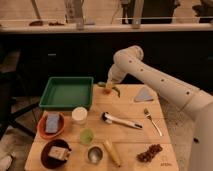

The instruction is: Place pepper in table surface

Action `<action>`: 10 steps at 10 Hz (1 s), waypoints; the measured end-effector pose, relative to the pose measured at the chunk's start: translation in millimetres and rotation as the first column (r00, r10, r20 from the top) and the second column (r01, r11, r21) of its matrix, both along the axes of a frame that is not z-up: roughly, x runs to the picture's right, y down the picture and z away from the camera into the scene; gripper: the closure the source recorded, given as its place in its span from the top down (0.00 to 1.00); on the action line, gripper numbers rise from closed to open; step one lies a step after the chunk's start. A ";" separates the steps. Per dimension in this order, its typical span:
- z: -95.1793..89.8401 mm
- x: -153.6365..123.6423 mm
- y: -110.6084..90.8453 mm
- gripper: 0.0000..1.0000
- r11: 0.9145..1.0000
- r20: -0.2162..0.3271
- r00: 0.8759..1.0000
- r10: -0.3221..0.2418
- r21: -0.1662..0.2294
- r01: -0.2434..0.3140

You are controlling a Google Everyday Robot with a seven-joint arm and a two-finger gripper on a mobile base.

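My gripper (107, 86) hangs from the white arm at the far edge of the table surface (131, 137), just right of the green tray (66, 93). The pepper (116, 91), slim, curved and green, shows just below and right of the gripper. I cannot tell whether it is held or lying on the wood. A small orange thing (106, 92) sits right under the gripper.
On the tabletop are a white cup (79, 115), a small green cup (87, 136), a yellow vegetable (112, 152), a handled tool (121, 120), a fork (152, 121), a grey wedge (144, 94), a dark cluster (150, 153), a metal cup (94, 154) and two dishes at the left.
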State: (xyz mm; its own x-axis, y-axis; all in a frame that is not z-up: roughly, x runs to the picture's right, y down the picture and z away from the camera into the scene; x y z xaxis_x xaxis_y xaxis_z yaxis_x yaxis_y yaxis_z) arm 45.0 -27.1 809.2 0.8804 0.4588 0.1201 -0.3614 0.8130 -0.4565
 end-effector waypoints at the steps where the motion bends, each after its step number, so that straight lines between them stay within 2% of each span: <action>1: 1.2 19.4 7.5 0.00 0.999 -0.024 0.998 0.052 -0.007 -0.052; 3: 9.5 37.7 19.4 0.00 0.994 -0.051 0.993 0.110 -0.021 -0.111; 4: 19.2 44.3 25.9 0.00 0.992 -0.062 0.991 0.122 -0.033 -0.124; 5: 28.1 52.3 30.8 0.00 0.991 -0.078 0.989 0.126 -0.044 -0.129; 10: 29.0 51.0 31.0 0.00 0.991 -0.077 0.989 0.123 -0.045 -0.127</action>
State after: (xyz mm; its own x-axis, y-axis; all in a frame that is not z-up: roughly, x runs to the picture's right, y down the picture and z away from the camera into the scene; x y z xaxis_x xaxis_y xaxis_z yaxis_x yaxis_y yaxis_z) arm 96.1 3.9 838.2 0.8212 0.5698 0.0311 -0.4932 0.7360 -0.4637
